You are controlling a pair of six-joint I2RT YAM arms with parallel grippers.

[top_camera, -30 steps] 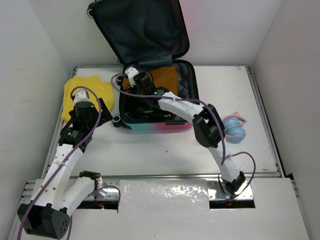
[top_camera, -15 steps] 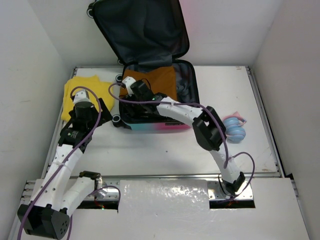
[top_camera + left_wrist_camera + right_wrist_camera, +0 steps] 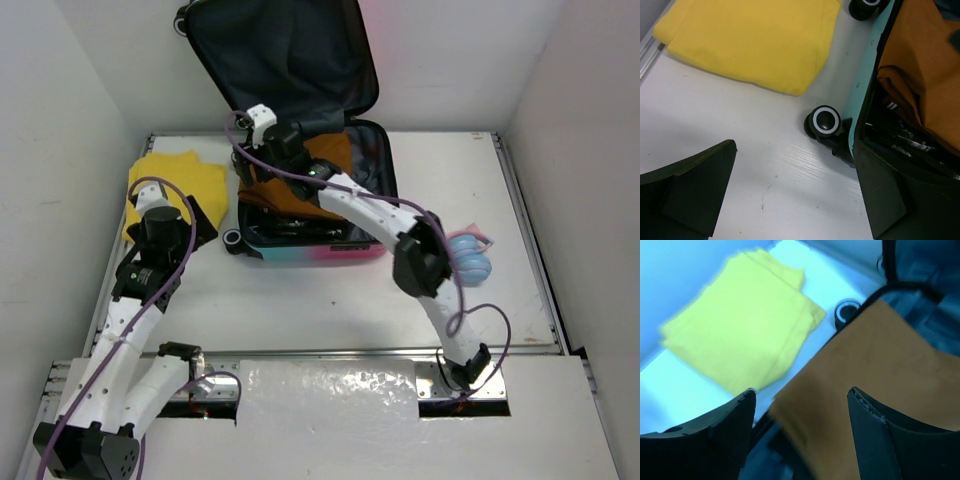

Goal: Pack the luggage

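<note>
The luggage lies open at the back of the table, its dark-lined lid standing up. An orange cloth lies inside it, also seen in the right wrist view and the left wrist view. My right gripper hovers open over the luggage's back-left corner, above the orange cloth, with nothing between its fingers. My left gripper stands open over bare table left of the luggage, near its teal shell and a black wheel.
A folded yellow cloth lies on the table left of the luggage, just beyond my left gripper. A blue and pink rounded item sits to the right of the luggage. White walls close in the table on three sides.
My right gripper opened, left the orange cloth in the luggage and rose toward the back-left corner. My left arm shifted slightly left.
</note>
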